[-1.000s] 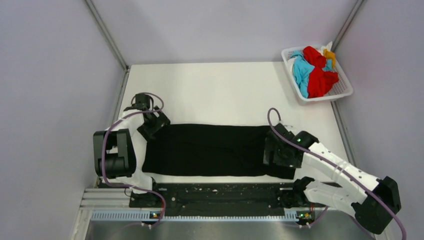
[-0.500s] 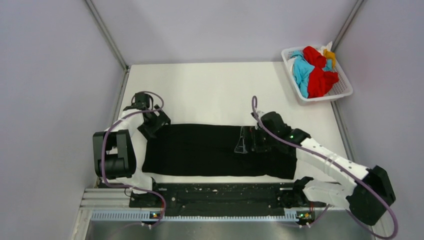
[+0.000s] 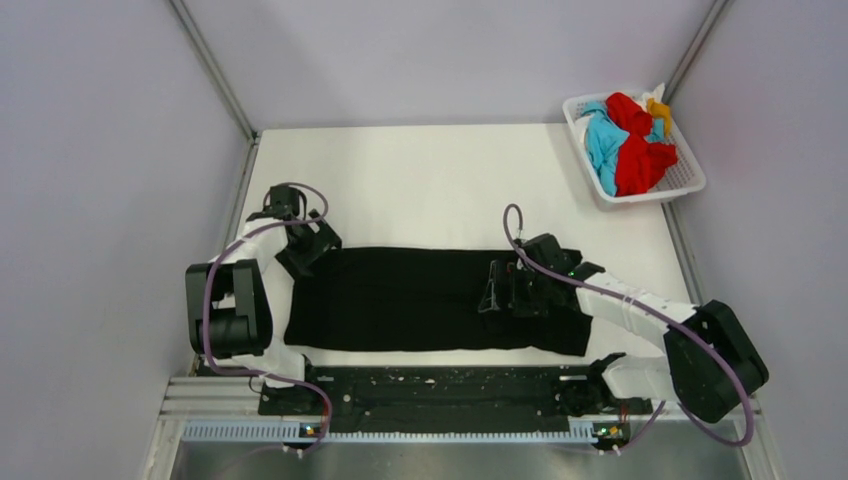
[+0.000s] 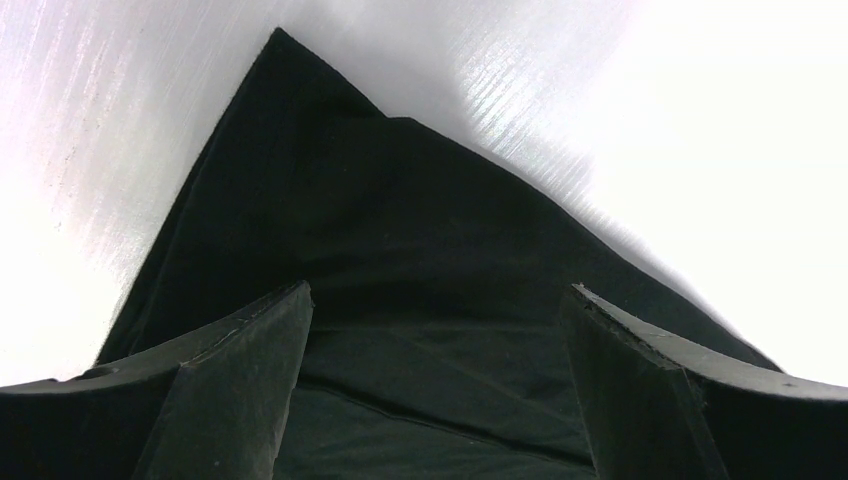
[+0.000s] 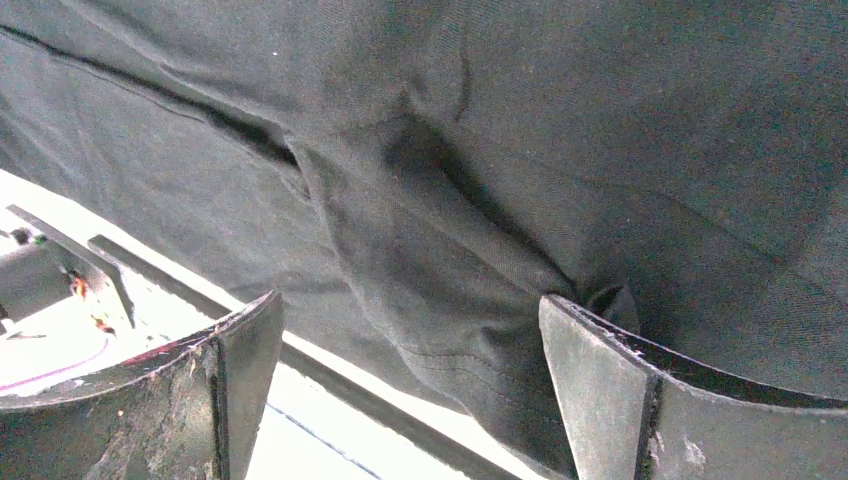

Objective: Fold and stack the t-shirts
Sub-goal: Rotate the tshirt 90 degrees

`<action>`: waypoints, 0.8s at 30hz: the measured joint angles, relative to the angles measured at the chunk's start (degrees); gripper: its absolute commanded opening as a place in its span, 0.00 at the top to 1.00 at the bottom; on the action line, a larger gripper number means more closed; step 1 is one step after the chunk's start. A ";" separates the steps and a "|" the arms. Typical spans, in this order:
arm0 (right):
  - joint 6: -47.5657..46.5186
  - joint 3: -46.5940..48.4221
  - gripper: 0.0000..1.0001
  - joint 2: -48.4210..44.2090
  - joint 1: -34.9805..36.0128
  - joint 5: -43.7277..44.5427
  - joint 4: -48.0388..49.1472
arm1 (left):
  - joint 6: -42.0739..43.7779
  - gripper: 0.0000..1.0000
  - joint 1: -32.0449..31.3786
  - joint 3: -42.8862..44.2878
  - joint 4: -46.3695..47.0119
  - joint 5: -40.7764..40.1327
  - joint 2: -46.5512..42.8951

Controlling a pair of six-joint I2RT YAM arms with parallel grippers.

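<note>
The large black t-shirt (image 3: pixel 420 298) lies folded into a long strip across the near part of the table. My left gripper (image 3: pixel 303 260) is open at the strip's far left corner, its jaws standing over the black cloth (image 4: pixel 400 230). My right gripper (image 3: pixel 497 295) is open low over the strip's right part. A raised fold and hem of the black cloth (image 5: pixel 450 260) lie between its jaws without being pinched. The red shirt (image 3: pixel 640 160), turquoise shirt (image 3: pixel 603 140) and orange-yellow shirt (image 3: pixel 658 108) are bunched in the basket.
The white lattice basket (image 3: pixel 650 197) stands at the far right corner. Bare white table (image 3: pixel 430 180) lies beyond the black shirt. A black rail (image 3: pixel 430 385) runs along the near edge. Grey walls close in the left, back and right sides.
My right gripper has swung from the shirt's right end leftward over the cloth and lowered onto it. The left arm has not moved.
</note>
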 measured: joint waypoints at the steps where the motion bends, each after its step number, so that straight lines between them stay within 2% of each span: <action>1: 0.20 -0.24 0.01 0.07 -0.22 -0.26 0.70 | 0.00 0.01 0.00 0.00 -0.04 0.00 0.00; 5: 2.12 -0.22 0.01 2.14 -3.28 -2.54 3.13 | -0.04 0.01 0.00 -0.02 -0.09 0.00 0.00; 9: 5.18 5.40 0.01 9.84 -8.72 -5.60 3.08 | -0.52 0.01 0.00 -0.57 0.22 0.24 -0.15; 14: 4.46 20.02 0.01 23.08 -11.91 -4.28 2.99 | -3.32 0.01 -1.75 -4.94 0.87 1.11 -2.62; 19: -1.81 37.68 0.01 36.48 -14.32 -1.01 2.16 | -6.88 0.01 -9.18 -6.69 -0.07 0.96 -4.63; 24: -10.36 59.82 0.01 51.43 -16.50 -0.42 -0.98 | -9.18 0.01 -15.56 -7.78 -1.36 4.09 -5.16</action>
